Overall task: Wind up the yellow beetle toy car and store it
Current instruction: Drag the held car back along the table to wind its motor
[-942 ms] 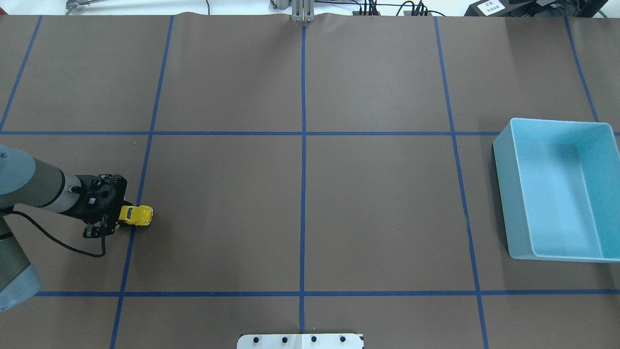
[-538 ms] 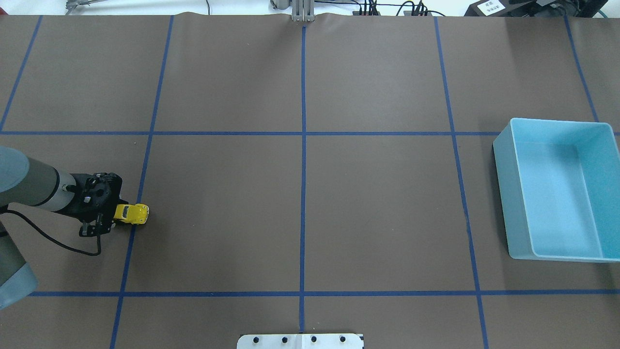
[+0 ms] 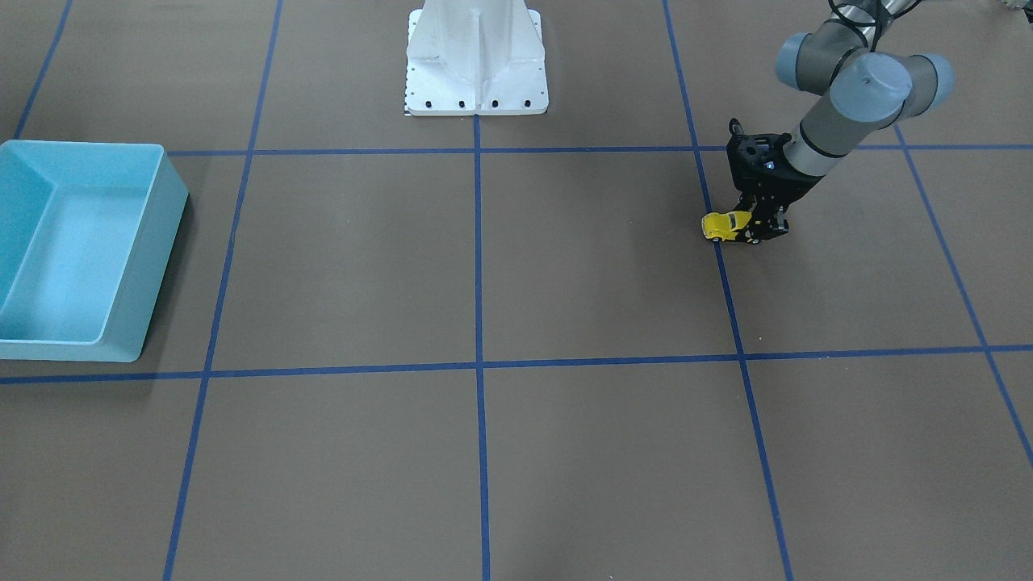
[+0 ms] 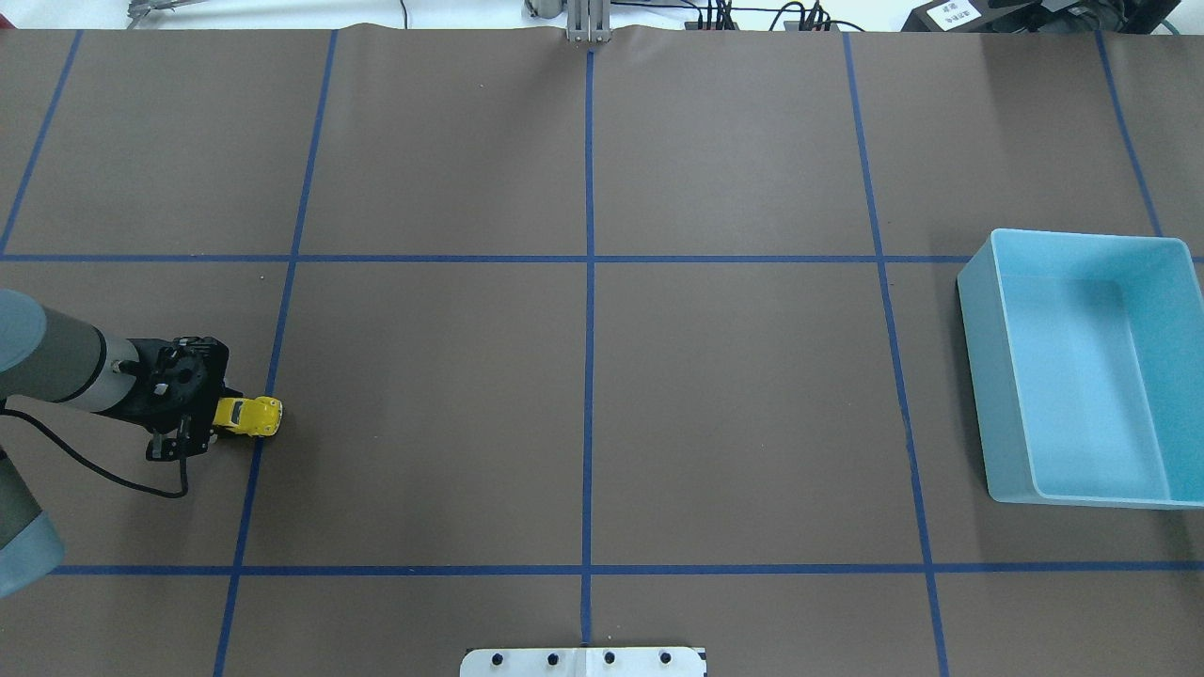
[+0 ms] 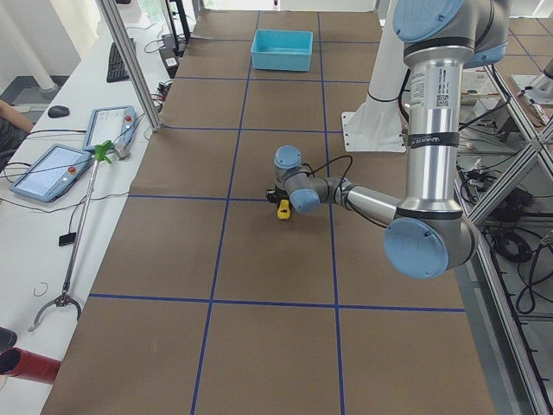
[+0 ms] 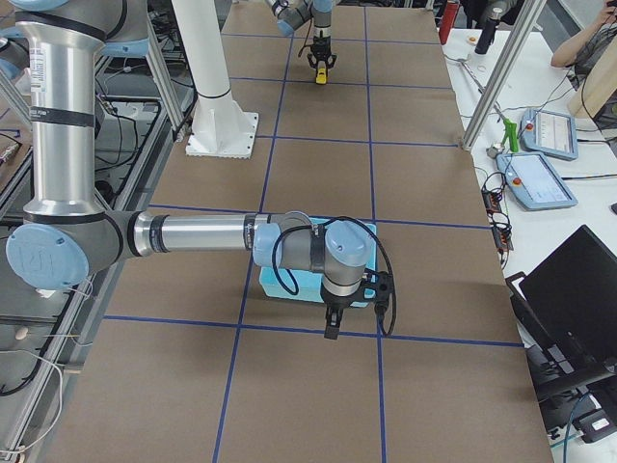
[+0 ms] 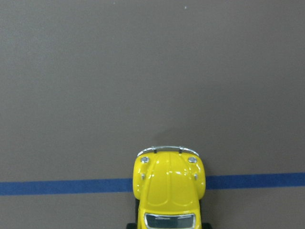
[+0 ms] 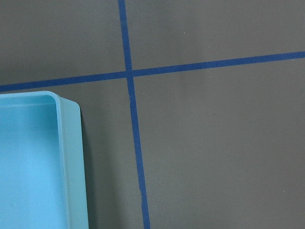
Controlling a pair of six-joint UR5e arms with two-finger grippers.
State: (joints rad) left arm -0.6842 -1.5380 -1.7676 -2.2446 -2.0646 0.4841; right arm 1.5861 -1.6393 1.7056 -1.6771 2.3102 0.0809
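While the left tool (image 4: 214, 419) is clenched on the rear half of the yellow beetle toy car (image 4: 252, 417), the car lies low on the worktop (image 4: 583, 414) at the robot's far left. Its nose crosses a blue tape line (image 7: 57, 187) and points along the worktop toward the blue bin (image 4: 992, 376), which stands well apart at the far right end. The wheels look to be down on the surface, though no view shows the contact plainly.

The right tool (image 6: 331, 331) hangs just beside the bin's near corner. Only the side camera shows it, so I cannot tell whether it is released or clenched.

Judging by the low, level grasp on the tail, the winding step is in hand and storing has not begun: the bin holds nothing.

The next move probably calls for firm downward pressure and a straight draw backward along the car's own axis, so the wheels turn rather than skid. After that it calls for a clean release that does not nudge the nose off line. A skewed let-go could send the car wide of the waiting right arm.
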